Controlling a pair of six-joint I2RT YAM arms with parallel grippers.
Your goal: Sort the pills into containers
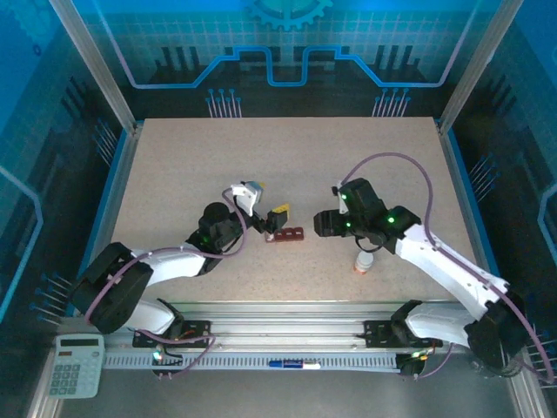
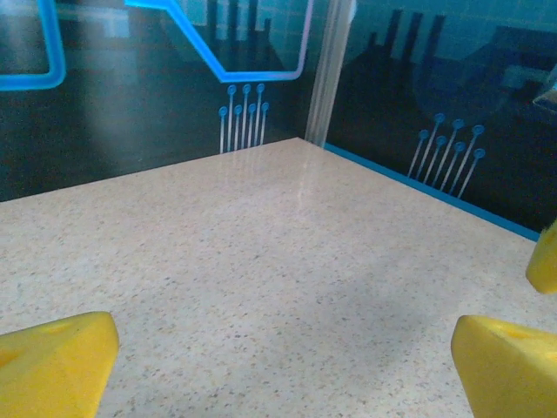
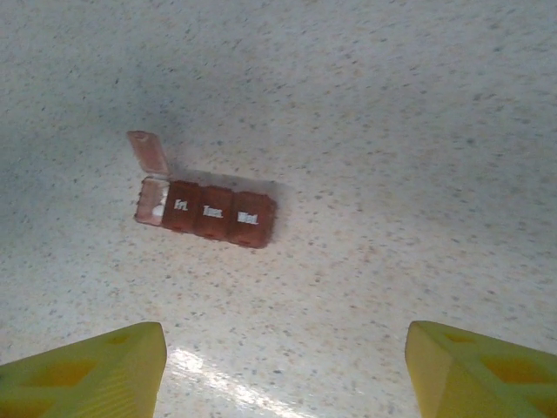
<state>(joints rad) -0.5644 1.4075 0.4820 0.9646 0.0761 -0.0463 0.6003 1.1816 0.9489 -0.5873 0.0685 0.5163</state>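
Yellow fingertips (image 3: 87, 370) of the right gripper (image 3: 283, 374) frame the bottom of the right wrist view. The jaws stand well apart with only bare table (image 1: 174, 165) between them. This end effector is released: it holds nothing and touches nothing.

Containers (image 3: 213, 212), one reddish-brown strip of four compartments, lie flat near the table centre, at 11 o'clock from the right gripper in its wrist view. The end lid (image 3: 148, 152) is raised; the other three lids are shut. A pale speck shows in the open compartment, but what it is cannot be told.

From overhead, the right gripper sits at 3 o'clock of the strip, apart from it. The left gripper (image 2: 278, 370) sits at 10 o'clock, just beside the strip's open end; it is raised clear of the strip. Its jaws are spread fully and empty.

Judged step: one compartment is open for filling, three are not yet opened. Loose pills cannot be made out. A white bottle (image 1: 365, 259) stands at 4 o'clock of the strip, under the right forearm.

Next move, as a judgement: fetch a pill, probably from the bottle, with a narrow, precise pinch, or lift the next lid while the other arm steadies the light strip.
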